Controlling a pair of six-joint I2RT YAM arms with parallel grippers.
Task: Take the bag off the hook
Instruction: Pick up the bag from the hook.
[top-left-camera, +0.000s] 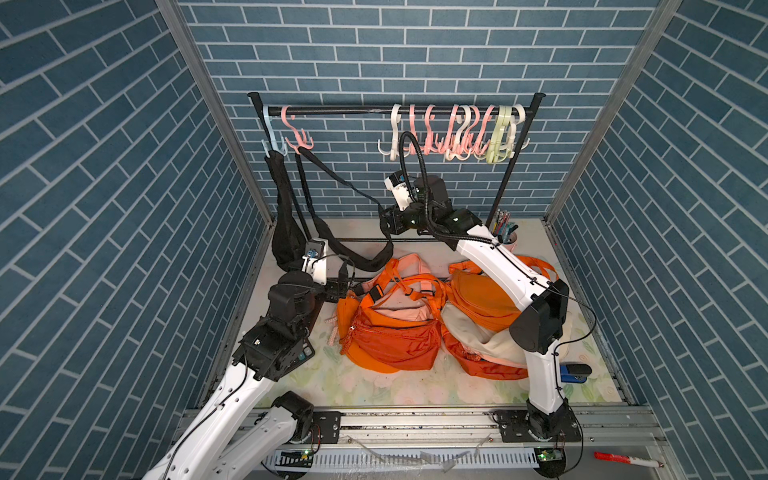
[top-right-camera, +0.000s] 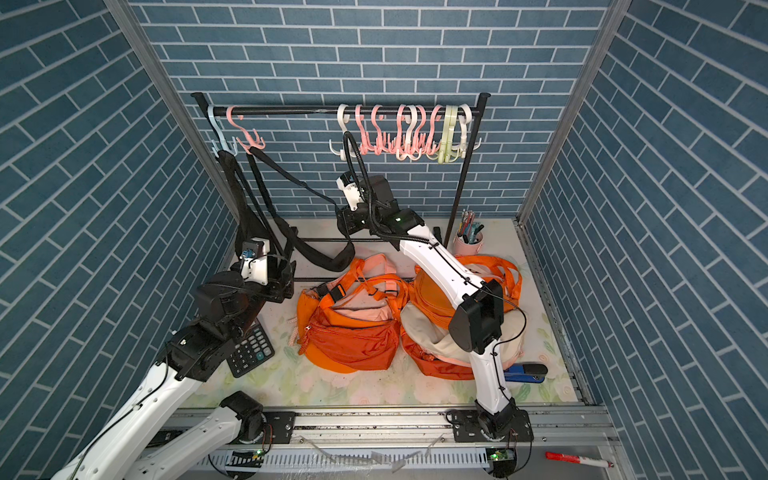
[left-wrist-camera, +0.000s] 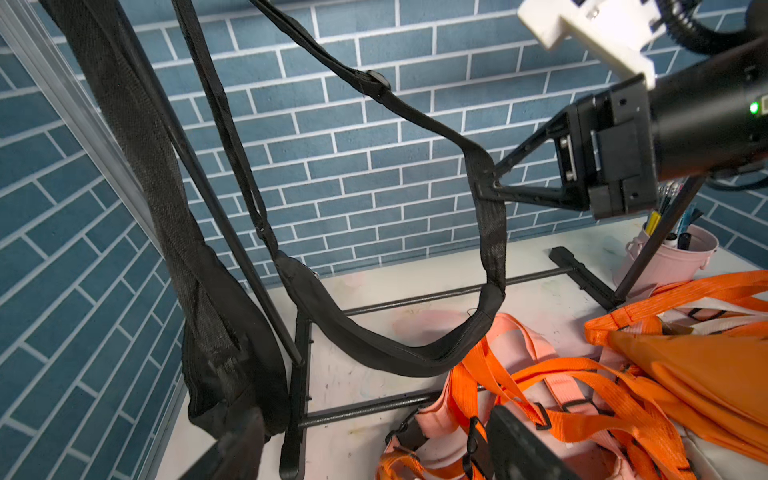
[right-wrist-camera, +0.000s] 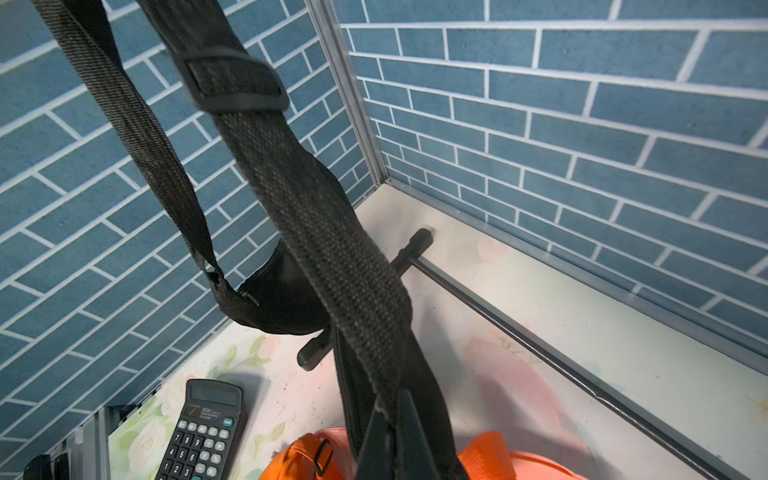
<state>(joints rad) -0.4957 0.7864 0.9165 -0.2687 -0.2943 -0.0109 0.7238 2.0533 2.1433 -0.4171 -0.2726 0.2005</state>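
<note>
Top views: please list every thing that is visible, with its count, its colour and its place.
rack: one, black, at the back wall
hooks: many, pink, white and pale green, on the rail's right part; one pale blue and one pink at its left end
black bags: two, hanging from the two left hooks
orange bags: a pile, orange, pink and cream, mid-table; count unclear
calculator: one, black, beside the left arm
pen cup: one, pink, back right
stapler: one, blue and black, front right
marker: one, red and white, on the front frame
left gripper: open, beside the black bags
right gripper: shut on the strap of the pink hook's bag
</note>
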